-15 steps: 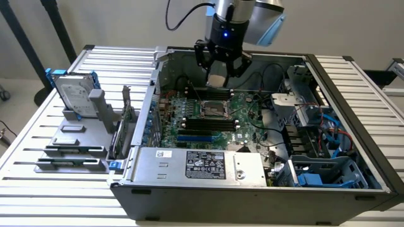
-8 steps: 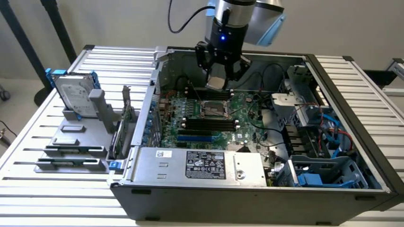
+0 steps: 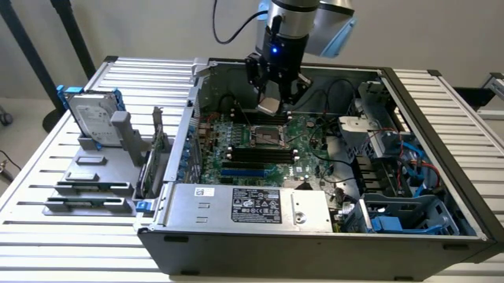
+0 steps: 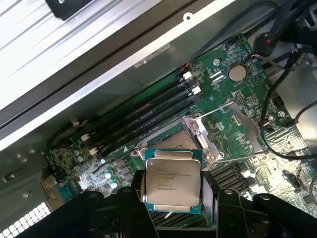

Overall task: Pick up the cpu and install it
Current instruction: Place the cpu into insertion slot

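The cpu [image 4: 172, 179] is a small square chip with a shiny silver top and thin green rim, and my gripper [image 4: 172, 196] is shut on it, a black finger against each side. In the exterior view the cpu [image 3: 270, 105] hangs tilted in my gripper [image 3: 273, 101] above the green motherboard [image 3: 260, 147] inside the open computer case. The cpu socket [image 3: 265, 136] with its metal frame lies just below and in front of the chip. In the wrist view the open socket [image 4: 185, 136] sits just beyond the held chip, its retention plate [image 4: 237, 126] swung aside.
A silver power supply box [image 3: 252, 206] fills the case's near side. Black memory slots [image 3: 260, 154] lie near the socket. Cables and drive bays [image 3: 393, 153] crowd the exterior view's right. A hard drive with blue rails [image 3: 93, 115] stands on a grey holder outside the case.
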Robot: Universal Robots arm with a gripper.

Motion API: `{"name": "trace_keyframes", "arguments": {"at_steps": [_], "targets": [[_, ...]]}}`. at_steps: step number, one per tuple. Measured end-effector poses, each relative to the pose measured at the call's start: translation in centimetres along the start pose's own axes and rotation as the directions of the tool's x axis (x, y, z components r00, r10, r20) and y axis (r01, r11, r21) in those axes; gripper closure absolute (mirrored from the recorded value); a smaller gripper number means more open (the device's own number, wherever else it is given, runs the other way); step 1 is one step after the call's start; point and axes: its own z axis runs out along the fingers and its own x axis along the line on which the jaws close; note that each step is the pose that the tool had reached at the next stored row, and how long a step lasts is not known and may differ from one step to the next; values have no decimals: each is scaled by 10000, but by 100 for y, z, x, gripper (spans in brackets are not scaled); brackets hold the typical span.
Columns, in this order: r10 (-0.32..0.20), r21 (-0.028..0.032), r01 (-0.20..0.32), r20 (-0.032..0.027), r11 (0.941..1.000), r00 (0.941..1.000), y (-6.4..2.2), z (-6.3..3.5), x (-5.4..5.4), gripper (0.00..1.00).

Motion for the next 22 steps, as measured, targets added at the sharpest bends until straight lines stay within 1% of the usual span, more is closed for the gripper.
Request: {"name": "trace_keyframes", "arguments": {"at_steps": [2,5,7,10,13,16,19,21,22], "targets": [[363,-32,-363,5,9993,9993,0,14,-1,45],[917,-80,-916,11,9958,9958,0,34,-3,45],[1272,-112,-1272,13,9918,9919,-1,47,-4,45],[1810,-158,-1809,14,9834,9835,-1,66,-6,45],[2351,-207,-2350,13,9718,9720,-1,85,-7,45],[2874,-254,-2873,9,9575,9578,-1,104,-9,45],[3385,-300,-3383,2,9406,9410,-2,123,-11,45],[3720,-331,-3718,-3,9277,9282,-2,135,-12,45],[3897,-347,-3895,-7,9204,9210,-2,141,-12,45]]}}
